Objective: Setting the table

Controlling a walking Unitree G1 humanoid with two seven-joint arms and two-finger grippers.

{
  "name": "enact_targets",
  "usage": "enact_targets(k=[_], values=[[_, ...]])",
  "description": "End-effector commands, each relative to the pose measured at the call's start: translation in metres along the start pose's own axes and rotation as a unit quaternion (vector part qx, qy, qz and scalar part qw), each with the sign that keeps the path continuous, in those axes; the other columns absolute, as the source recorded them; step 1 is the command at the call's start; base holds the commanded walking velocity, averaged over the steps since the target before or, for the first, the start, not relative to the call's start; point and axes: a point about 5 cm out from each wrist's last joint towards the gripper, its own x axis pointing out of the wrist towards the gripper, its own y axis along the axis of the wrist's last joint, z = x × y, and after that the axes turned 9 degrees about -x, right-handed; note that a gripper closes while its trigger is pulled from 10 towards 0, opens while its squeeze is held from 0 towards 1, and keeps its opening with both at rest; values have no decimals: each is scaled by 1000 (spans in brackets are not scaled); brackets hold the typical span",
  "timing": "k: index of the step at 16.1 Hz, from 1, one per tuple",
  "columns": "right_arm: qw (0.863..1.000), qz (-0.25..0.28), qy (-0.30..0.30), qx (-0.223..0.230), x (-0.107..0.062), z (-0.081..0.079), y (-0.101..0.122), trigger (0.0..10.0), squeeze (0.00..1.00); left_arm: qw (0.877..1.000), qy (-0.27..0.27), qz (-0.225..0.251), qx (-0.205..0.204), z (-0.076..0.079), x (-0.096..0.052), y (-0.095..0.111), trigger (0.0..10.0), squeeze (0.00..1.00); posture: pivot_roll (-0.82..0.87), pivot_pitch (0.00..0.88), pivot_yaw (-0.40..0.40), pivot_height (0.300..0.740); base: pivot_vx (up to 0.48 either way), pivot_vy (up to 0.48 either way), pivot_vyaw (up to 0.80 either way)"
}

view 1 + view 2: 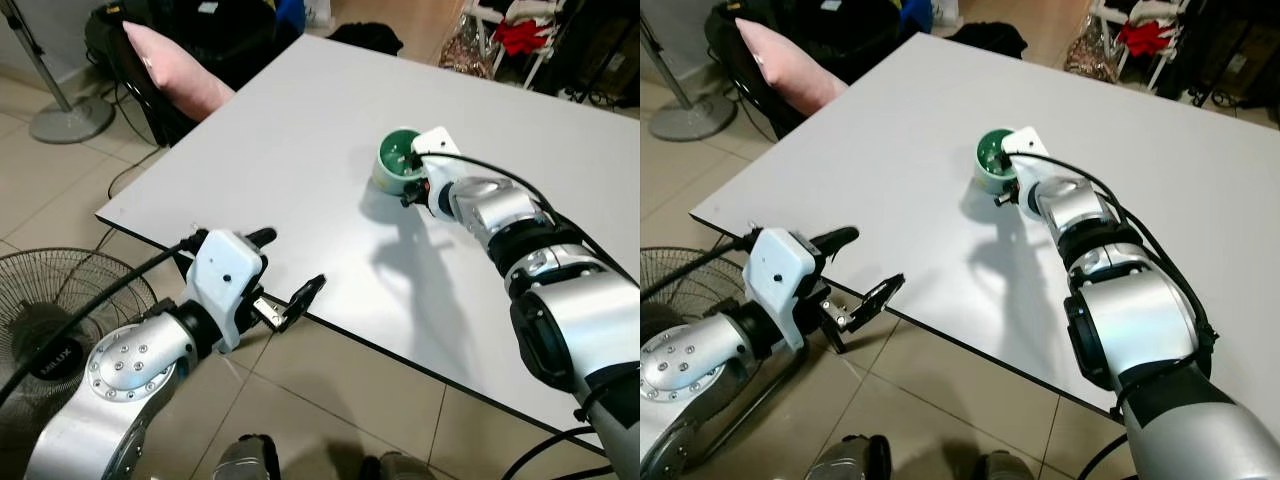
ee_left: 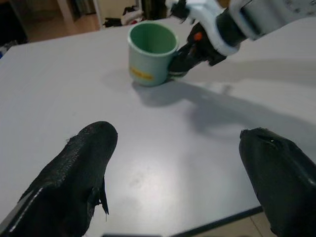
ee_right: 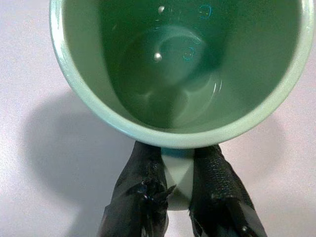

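On the white table (image 1: 300,130), green mug (image 2: 150,52) upright, its handle clamped between the right end effector (image 3: 178,190) fingers.

Bright, even indoor light; soft shadows on the table (image 1: 300,130); sharp focus.

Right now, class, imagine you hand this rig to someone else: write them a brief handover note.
Right gripper: shut on the handle of the green mug, which stands upright and empty on the white table.
Left gripper: open, holding nothing, at the table's near edge.
Done: mug gripped, on the table.
Left: release the mug if it's placed right, then bring the other settings.
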Motion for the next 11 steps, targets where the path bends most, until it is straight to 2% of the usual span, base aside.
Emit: enact_targets(k=[1, 3, 4, 5, 11], values=[[1000, 6, -2, 16, -3, 7, 6, 10000, 0, 1000, -4, 0, 3, 1, -2, 3, 10000, 0, -35, 193, -17, 740, 0, 0, 0], [1000, 9, -3, 17, -5, 9, 10, 10000, 0, 1000, -6, 1, 1, 1, -1, 2, 10000, 0, -43, 179, -17, 740, 0, 0, 0], [1000, 9, -2, 18, -5, 10, 11, 10000, 435, 1000, -8, -2, 0, 1, 0, 1, 10000, 0, -46, 173, -17, 740, 0, 0, 0], [1000, 10, -2, 21, -6, 11, 12, 10000, 1000, 1000, -10, -2, 0, 1, 1, 1, 10000, 0, -48, 169, -17, 740, 0, 0, 0], [1000, 20, 3, 20, -8, 14, 18, 10000, 1000, 1000, -11, 1, 4, -4, 5, 2, 10000, 0, -54, 137, -14, 740, 0, 0, 0]])
